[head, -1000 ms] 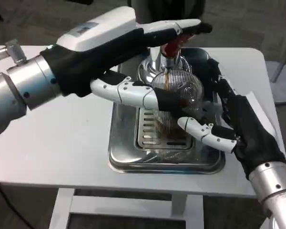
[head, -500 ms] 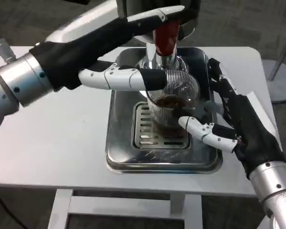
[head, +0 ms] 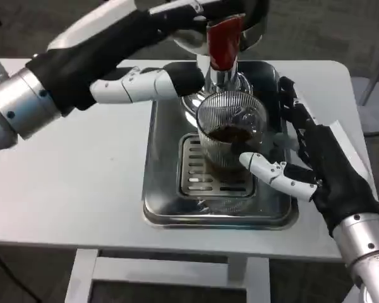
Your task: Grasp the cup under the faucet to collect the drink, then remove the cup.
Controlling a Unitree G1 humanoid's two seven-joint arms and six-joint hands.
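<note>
Your right hand (head: 316, 167) is held open beside the upright ribbed clear glass cup (head: 230, 136), holding dark drink, under the red-handled chrome faucet (head: 223, 47). Your left hand (head: 151, 57) is easing back off the handle.

We are seeing a clear ribbed cup (head: 230, 129) standing upright beneath the red-handled faucet (head: 223, 47), holding dark drink, over the drip tray's (head: 161, 202) grate.
</note>
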